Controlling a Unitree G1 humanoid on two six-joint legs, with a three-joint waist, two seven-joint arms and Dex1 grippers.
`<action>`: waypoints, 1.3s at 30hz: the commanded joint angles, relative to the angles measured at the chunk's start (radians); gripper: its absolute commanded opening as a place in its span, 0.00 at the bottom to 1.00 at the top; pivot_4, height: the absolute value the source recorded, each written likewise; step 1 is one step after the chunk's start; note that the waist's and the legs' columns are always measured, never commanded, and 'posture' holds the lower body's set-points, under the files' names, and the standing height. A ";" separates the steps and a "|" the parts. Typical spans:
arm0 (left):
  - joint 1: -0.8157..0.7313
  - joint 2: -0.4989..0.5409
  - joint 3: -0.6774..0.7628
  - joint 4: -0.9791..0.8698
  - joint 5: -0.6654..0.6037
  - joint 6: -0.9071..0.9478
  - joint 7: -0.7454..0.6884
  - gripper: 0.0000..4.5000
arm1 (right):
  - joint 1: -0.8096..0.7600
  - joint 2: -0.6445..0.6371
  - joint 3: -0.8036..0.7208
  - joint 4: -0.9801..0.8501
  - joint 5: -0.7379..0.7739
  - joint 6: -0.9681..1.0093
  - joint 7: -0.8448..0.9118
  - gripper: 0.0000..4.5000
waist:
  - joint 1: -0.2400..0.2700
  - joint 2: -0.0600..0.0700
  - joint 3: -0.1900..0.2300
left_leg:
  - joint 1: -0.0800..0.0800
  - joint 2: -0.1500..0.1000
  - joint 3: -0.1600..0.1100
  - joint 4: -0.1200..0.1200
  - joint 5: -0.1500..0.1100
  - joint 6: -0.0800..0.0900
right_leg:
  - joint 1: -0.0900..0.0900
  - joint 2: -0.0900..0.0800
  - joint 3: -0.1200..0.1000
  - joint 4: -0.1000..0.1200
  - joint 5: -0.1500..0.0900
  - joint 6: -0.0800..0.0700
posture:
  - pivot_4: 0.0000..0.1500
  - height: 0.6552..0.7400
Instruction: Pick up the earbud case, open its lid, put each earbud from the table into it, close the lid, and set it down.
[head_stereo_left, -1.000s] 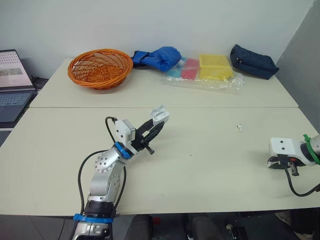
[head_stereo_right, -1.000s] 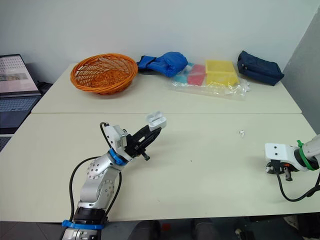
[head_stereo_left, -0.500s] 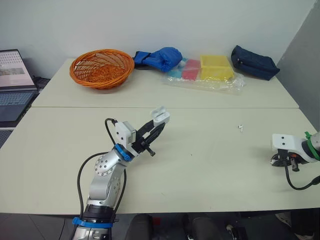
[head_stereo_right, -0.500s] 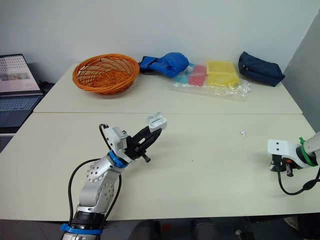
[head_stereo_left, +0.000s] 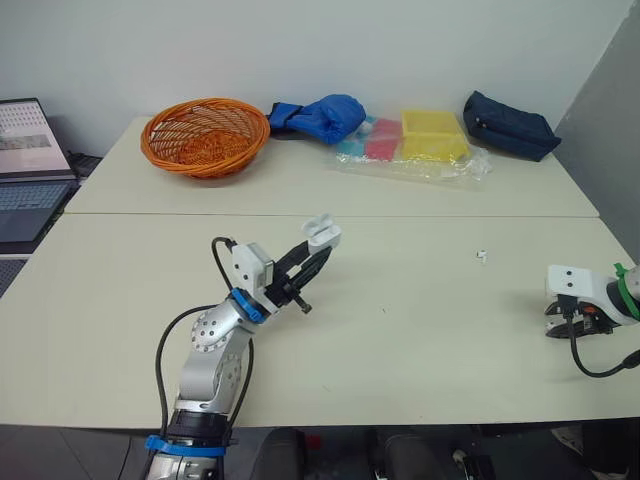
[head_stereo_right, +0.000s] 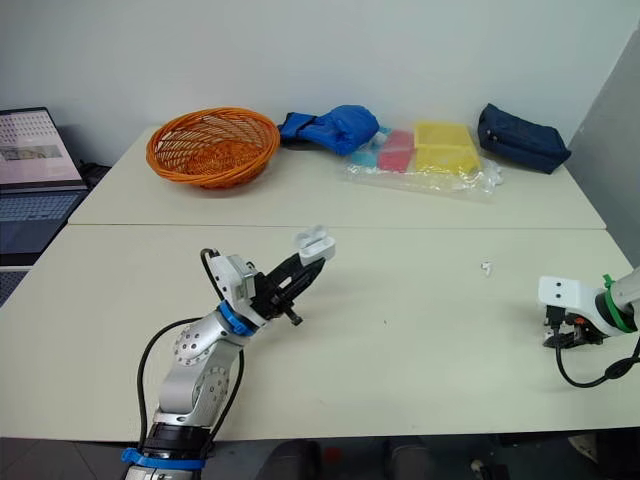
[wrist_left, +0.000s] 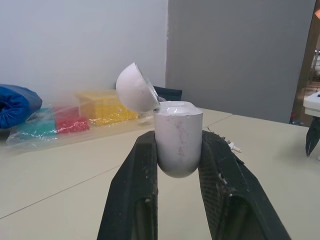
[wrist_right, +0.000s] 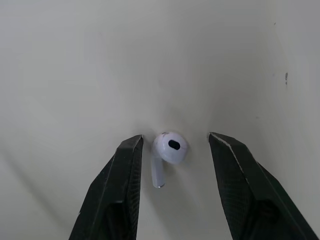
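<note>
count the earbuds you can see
2: first earbud lies on the table between the open right pincer's fingers; second earbud lies farther in, left of that pincer. The open earbud case could hide more.

A plain white wall (head_stereo_left: 420, 40) runs behind two cream tables, the near table (head_stereo_left: 430, 350) pushed flush against the far table (head_stereo_left: 300, 190). A grey panel (head_stereo_left: 612, 110) stands at the right; an open laptop (head_stereo_left: 25, 190) sits off to the left.

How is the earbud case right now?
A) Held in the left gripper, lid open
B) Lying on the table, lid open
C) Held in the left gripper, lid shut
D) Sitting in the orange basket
A: the earbud case is clamped upright in the left gripper, off the table, and its lid is tipped back off the body.
</note>
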 joint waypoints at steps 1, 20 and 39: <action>-0.013 -0.002 -0.007 -0.061 -0.011 -0.002 0.011 0.17 | -0.004 -0.018 -0.008 0.006 -0.005 0.036 0.031 0.47 | 0.000 0.000 0.000 | 0.000 0.000 0.000 0.000 0.000 0.000 | 0.000 0.000 0.000 0.000 0.000 0.000 | 1.00 1.00; -0.001 -0.003 -0.009 -0.078 -0.012 0.007 0.016 0.17 | -0.005 -0.002 -0.012 -0.045 0.008 0.160 0.043 0.47 | 0.000 0.000 0.000 | 0.001 0.000 -0.001 0.000 0.000 0.000 | 0.001 0.000 0.000 0.001 0.000 0.000 | 1.00 1.00; -0.003 -0.008 -0.015 -0.076 -0.013 0.006 0.021 0.17 | -0.008 0.008 -0.008 -0.062 -0.008 0.198 0.009 0.47 | -0.002 0.000 0.000 | 0.002 0.000 -0.001 0.000 0.000 0.000 | 0.001 0.000 0.001 0.001 0.000 0.000 | 1.00 1.00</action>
